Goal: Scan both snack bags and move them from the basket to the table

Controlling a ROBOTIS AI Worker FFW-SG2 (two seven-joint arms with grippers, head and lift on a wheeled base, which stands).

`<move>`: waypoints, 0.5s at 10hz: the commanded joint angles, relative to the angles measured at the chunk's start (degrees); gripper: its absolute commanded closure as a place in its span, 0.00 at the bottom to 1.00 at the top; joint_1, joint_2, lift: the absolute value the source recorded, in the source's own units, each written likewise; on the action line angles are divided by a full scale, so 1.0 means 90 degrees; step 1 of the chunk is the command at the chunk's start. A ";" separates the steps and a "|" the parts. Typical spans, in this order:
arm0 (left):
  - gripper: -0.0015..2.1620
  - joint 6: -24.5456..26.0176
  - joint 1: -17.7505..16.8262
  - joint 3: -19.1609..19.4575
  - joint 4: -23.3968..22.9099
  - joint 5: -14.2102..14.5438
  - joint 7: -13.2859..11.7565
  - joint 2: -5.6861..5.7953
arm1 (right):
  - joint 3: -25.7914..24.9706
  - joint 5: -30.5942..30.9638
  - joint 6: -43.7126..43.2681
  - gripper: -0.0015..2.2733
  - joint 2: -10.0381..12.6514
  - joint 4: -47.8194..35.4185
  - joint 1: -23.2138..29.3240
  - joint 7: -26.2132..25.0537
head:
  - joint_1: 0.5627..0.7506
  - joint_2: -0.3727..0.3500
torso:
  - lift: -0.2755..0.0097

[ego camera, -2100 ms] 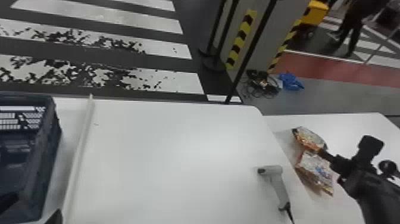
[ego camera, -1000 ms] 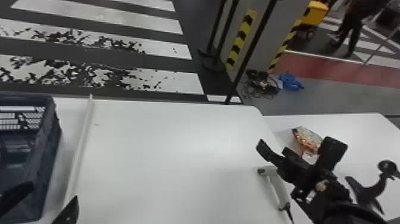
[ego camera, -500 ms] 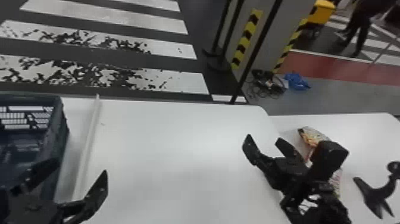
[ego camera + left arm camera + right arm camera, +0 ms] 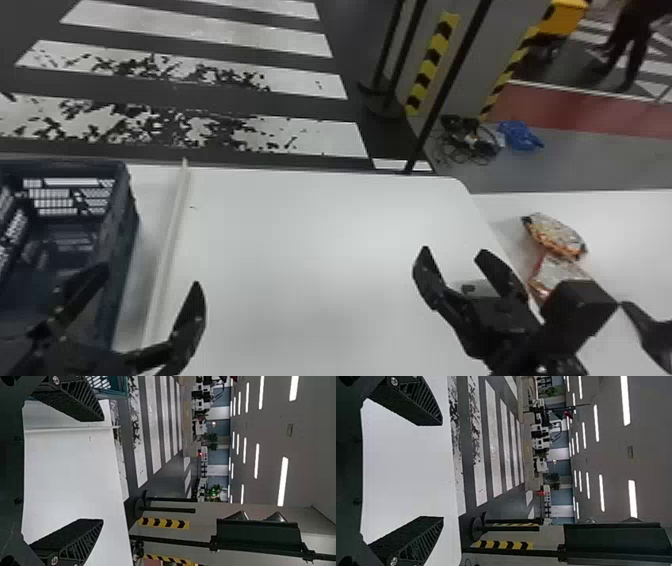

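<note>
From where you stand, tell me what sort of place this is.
Probably a large indoor industrial or warehouse-like hall: white crosswalk stripes run across the dark floor, yellow-and-black hazard tape marks a pillar-like structure, and rows of ceiling lights hang overhead.

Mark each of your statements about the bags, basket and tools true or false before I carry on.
1. Two crinkled orange-and-silver snack bags are inside the dark blue plastic basket. False: both lie on the white table at the right.
2. The right tool has its black fingers spread apart. True.
3. The left tool is gripping a snack bag. False: it is open, holding nothing.
4. A long, pale, narrow strip runs to the right of the basket. True.
</note>
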 commanded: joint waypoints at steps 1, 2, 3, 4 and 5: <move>0.04 -0.0050 0.0445 0.0045 -0.0238 -0.0067 0.0003 0.0099 | 0.0027 0.0002 -0.0241 0.04 0.0006 -0.0050 0.0429 0.0003 | 0.70 0.13 | 0.62; 0.04 -0.0245 0.0679 0.0045 -0.0267 -0.0077 0.0003 0.0138 | 0.0056 -0.0027 -0.0417 0.04 0.0006 -0.0001 0.0634 0.0003 | 0.70 0.12 | 0.62; 0.04 -0.0441 0.0894 0.0045 -0.0257 -0.0086 0.0013 0.0147 | 0.0124 -0.0037 -0.0671 0.04 -0.0019 0.0068 0.0840 -0.0007 | 0.70 0.11 | 0.62; 0.04 -0.0617 0.1060 0.0045 -0.0228 -0.0096 0.0033 0.0157 | 0.0173 -0.0037 -0.0964 0.04 -0.0097 0.0116 0.1054 -0.0056 | 0.70 0.10 | 0.62; 0.04 -0.0753 0.1177 0.0045 -0.0170 -0.0096 0.0130 0.0186 | 0.0300 0.0061 -0.1433 0.04 -0.0234 0.0175 0.1347 -0.0144 | 0.70 0.09 | 0.62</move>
